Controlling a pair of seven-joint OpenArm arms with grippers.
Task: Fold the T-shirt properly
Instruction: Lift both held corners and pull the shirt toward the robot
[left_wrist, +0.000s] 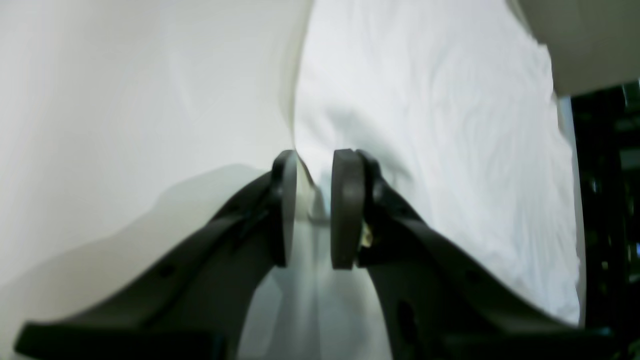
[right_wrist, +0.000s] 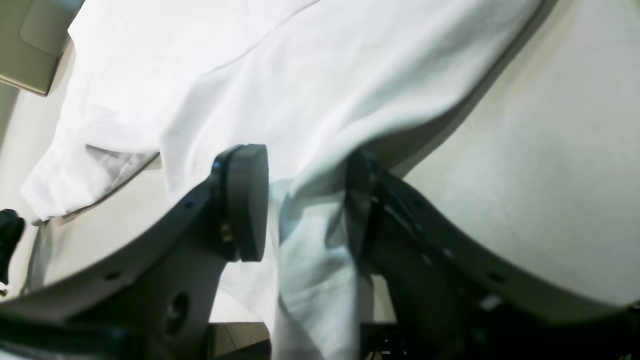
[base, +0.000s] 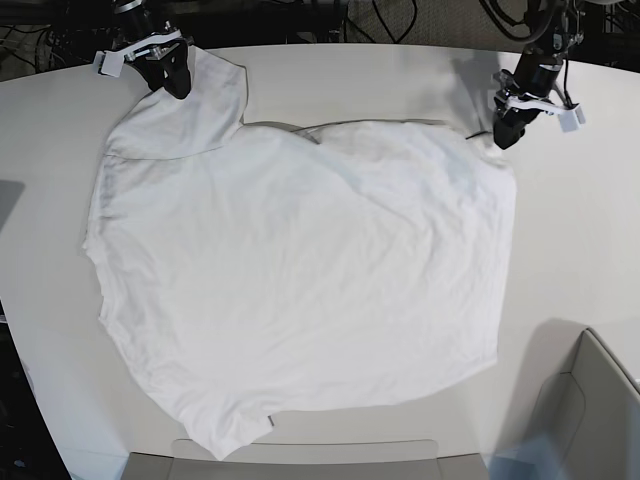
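The white T-shirt (base: 300, 270) lies spread and wrinkled on the table, collar end toward the left. My right gripper (base: 172, 78) stands at the far-left sleeve. In its wrist view the gripper (right_wrist: 305, 200) has its jaws wide apart, with a bunch of T-shirt (right_wrist: 310, 280) hanging between them and draped over one finger. My left gripper (base: 503, 128) is at the far-right hem corner. Its pads (left_wrist: 345, 200) stand a little apart around the T-shirt (left_wrist: 450, 125) edge, which runs into the gap of the gripper (left_wrist: 314, 200).
The white tabletop (base: 400, 80) curves away at the back. A grey box (base: 590, 410) stands at the near right corner, and a flat grey piece (base: 300, 462) lies along the near edge. Dark cables and stands (base: 350, 15) are behind the table.
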